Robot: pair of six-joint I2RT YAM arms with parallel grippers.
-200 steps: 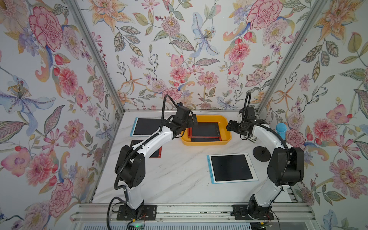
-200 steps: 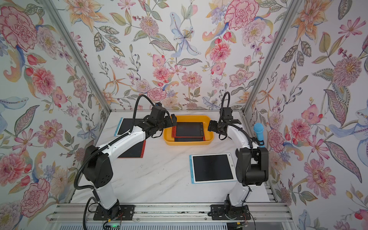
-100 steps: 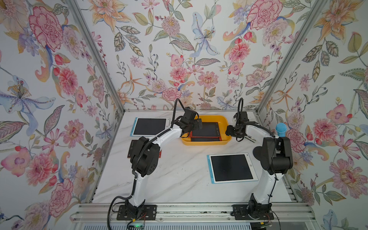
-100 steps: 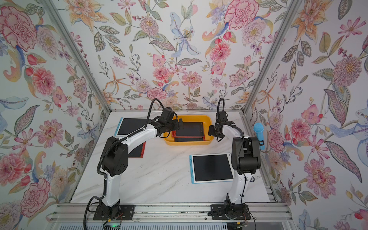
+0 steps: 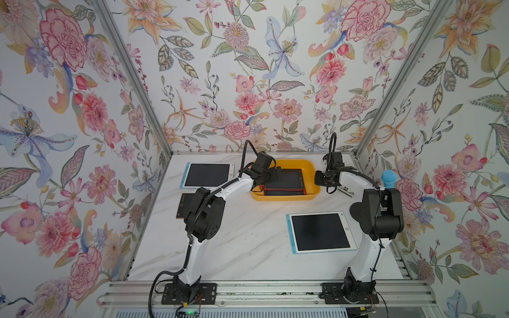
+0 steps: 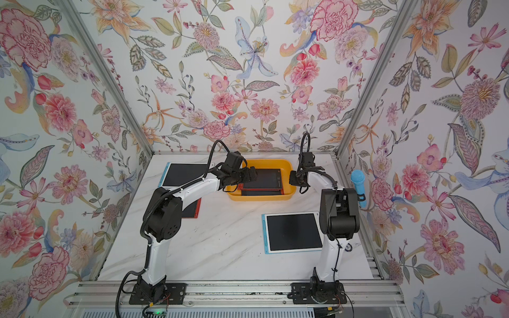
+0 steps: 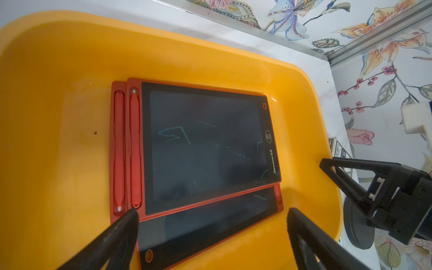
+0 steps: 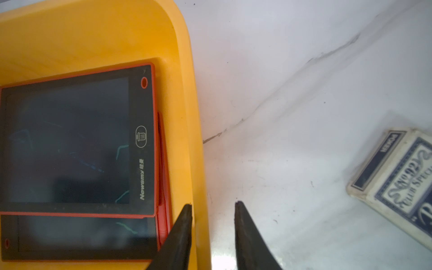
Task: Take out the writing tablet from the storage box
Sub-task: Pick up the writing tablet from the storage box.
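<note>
The yellow-orange storage box (image 5: 283, 197) (image 6: 261, 197) stands at the back middle of the table. Two red-framed writing tablets lie stacked in it, dark screens up: the top one (image 7: 205, 145) (image 8: 70, 140) and a lower one (image 7: 210, 219) sticking out from under it. My left gripper (image 7: 212, 211) (image 5: 271, 176) hangs open and wide over the stack's end, holding nothing. My right gripper (image 8: 212, 204) (image 5: 319, 179) straddles the box's right rim (image 8: 187, 93), one finger inside and one outside, with a gap still showing on the outer side.
A blue-framed tablet (image 5: 319, 232) lies front right and another (image 5: 208, 174) back left. A red-framed tablet (image 5: 183, 205) is partly hidden under the left arm. A pack of cards (image 8: 397, 184) lies right of the box, and a blue microphone (image 5: 388, 179) stands by the right wall.
The right gripper's jaws have narrowed around the box's right rim. The left gripper has reached further over the tablets in the box and stays wide open.
</note>
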